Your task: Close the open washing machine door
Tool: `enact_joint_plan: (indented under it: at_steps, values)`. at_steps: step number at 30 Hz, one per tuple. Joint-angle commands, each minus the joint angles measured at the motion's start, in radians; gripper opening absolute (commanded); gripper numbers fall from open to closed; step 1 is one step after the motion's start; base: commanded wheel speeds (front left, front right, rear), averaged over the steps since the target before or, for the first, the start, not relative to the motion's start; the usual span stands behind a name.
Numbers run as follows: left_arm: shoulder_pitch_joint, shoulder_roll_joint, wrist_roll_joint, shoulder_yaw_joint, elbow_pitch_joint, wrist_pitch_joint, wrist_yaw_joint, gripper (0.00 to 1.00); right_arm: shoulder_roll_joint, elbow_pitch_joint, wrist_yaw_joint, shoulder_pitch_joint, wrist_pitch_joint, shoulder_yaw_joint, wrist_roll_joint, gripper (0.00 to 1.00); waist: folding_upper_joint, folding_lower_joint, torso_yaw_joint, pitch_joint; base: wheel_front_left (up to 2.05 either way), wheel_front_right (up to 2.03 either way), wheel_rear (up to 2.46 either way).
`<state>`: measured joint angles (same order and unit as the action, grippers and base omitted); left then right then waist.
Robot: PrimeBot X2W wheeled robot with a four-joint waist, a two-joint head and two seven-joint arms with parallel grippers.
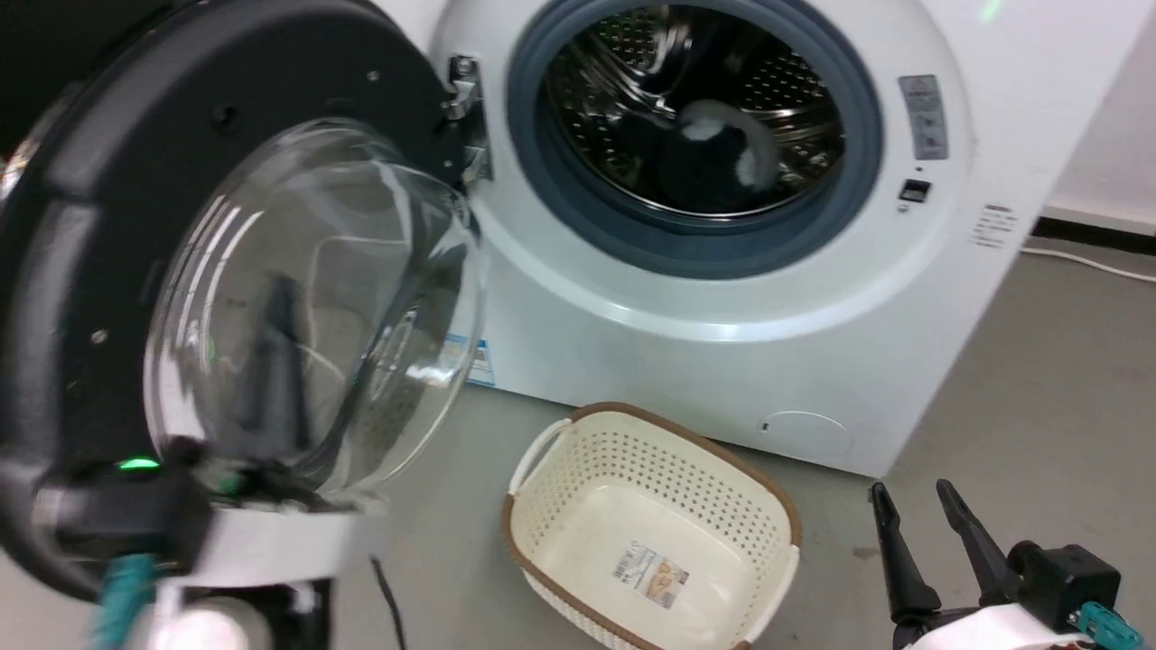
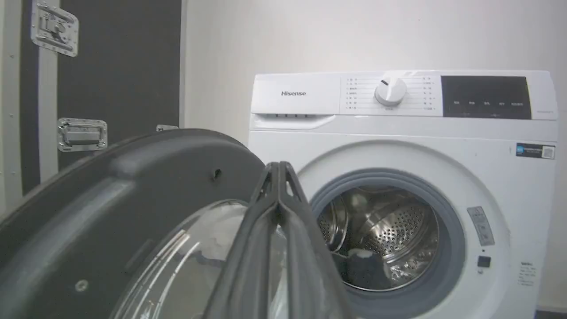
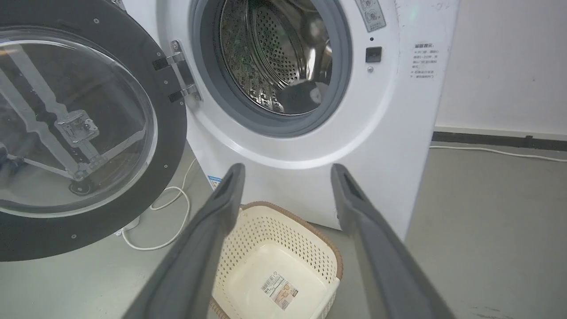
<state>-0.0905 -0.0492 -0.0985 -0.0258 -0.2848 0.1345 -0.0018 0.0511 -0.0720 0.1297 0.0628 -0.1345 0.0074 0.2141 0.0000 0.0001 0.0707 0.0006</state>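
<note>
**Door position.** The washing machine door [image 1: 244, 298] stood open, hung from its hinge [image 1: 465, 117] on the side of the washing machine [image 1: 722, 361] that lay to the robot's left. The round door was upright, with its plane vertical and swung well clear of the drum opening. Its inner face and the bulging clear glass bowl pointed out towards the robot and its right side. The grey gasket [image 1: 858, 117] and the perforated steel drum [image 1: 632, 81] were fully exposed, and a dark and white item of laundry [image 1: 722, 144] lay inside the drum.

**Left arm.** The left arm was raised close to the door's lower edge. The left end effector [image 2: 279, 173] was closed, with its two fingers pressed together and nothing between them. In the left wrist view it pointed upward across the glass bowl towards the machine front. In the head view, one dark finger showed through the glass. Contact with the door could not be determined.

**Right arm.** The right arm was held low at the robot's right. The right end effector [image 1: 910, 492] was open and empty, its fingers spread wide and aimed at the machine's lower front.

**Surroundings.** A cream perforated laundry basket [image 1: 650, 469] with a brown rim stood on the grey floor [image 1: 1039, 379] just in front of the machine, below the drum opening.
</note>
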Motion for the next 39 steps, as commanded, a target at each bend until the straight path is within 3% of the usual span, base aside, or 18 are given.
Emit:
enact_joint_plan:
  at_steps: [1,5,8,11,15,17,18,19,21,22,23,29,34,39]
  values:
    - [-0.030,-0.001,-0.008,0.036,-0.063,0.011,0.020,0.00,0.000,-0.008,0.001,0.013,-0.011,0.001,0.017,1.00,0.0000,0.0000,0.029,-0.002,0.00,0.00,0.00]
    - [-0.051,-0.001,-0.085,0.155,-0.131,0.019,0.088,0.00,0.000,-0.014,0.001,0.017,-0.020,-0.003,0.034,1.00,0.0000,0.0000,0.074,-0.003,0.00,0.00,0.00]
    - [-0.057,-0.001,-0.154,0.278,-0.106,0.026,0.099,0.00,0.000,-0.019,0.001,0.023,-0.026,-0.004,0.045,1.00,0.0000,0.0000,0.109,-0.001,0.00,0.00,0.00]
    - [-0.063,-0.005,-0.237,0.391,-0.012,0.032,0.070,0.00,-0.001,-0.020,0.001,0.028,-0.032,-0.011,0.052,1.00,0.0000,0.0000,0.143,0.008,0.00,0.00,0.00]
    - [-0.085,-0.083,-0.293,0.472,0.170,0.016,0.021,0.00,-0.001,-0.014,0.001,0.024,-0.041,-0.020,0.052,1.00,0.0000,0.0000,0.168,0.036,0.00,0.00,0.00]
    - [-0.098,-0.107,-0.309,0.476,0.216,-0.007,0.013,0.00,-0.001,-0.012,0.001,0.020,-0.043,-0.023,0.048,1.00,0.0000,0.0000,0.171,0.047,0.00,0.00,0.00]
    - [-0.128,-0.158,-0.332,0.480,0.292,-0.045,-0.002,0.00,-0.001,-0.010,0.001,0.011,-0.047,-0.032,0.042,1.00,0.0000,0.0000,0.176,0.070,0.00,0.00,0.00]
    - [-0.128,-0.158,-0.332,0.480,0.292,-0.045,-0.002,0.00,-0.001,-0.010,0.001,0.011,-0.047,-0.032,0.042,1.00,0.0000,0.0000,0.176,0.070,0.00,0.00,0.00]
    - [-0.167,-0.228,-0.366,0.473,0.389,-0.123,-0.027,0.00,-0.001,-0.006,0.001,-0.005,-0.053,-0.045,0.031,1.00,0.0000,0.0000,0.174,0.112,0.00,0.00,0.00]
    - [-0.167,-0.228,-0.366,0.473,0.389,-0.123,-0.027,0.00,-0.001,-0.006,0.001,-0.005,-0.053,-0.045,0.031,1.00,0.0000,0.0000,0.174,0.112,0.00,0.00,0.00]
    - [-0.190,-0.263,-0.390,0.460,0.439,-0.178,-0.043,0.00,-0.001,-0.005,0.001,-0.015,-0.057,-0.055,0.028,1.00,0.0000,0.0000,0.172,0.137,0.00,0.00,0.00]
    - [-0.225,-0.309,-0.493,0.411,0.522,-0.335,-0.084,0.00,-0.001,0.001,0.001,-0.030,-0.068,-0.066,0.028,1.00,0.0000,0.0000,0.171,0.187,0.00,0.00,0.00]
    - [-0.205,-0.332,-0.643,0.344,0.517,-0.484,-0.102,0.00,-0.001,-0.004,0.001,-0.036,-0.078,-0.071,0.038,1.00,0.0000,-0.0001,0.177,0.200,0.00,0.00,0.00]
    - [-0.117,-0.362,-0.808,0.227,0.386,-0.569,-0.108,0.00,-0.001,-0.011,0.001,-0.036,-0.088,-0.087,0.060,1.00,0.0000,-0.0001,0.202,0.185,0.00,0.00,0.00]
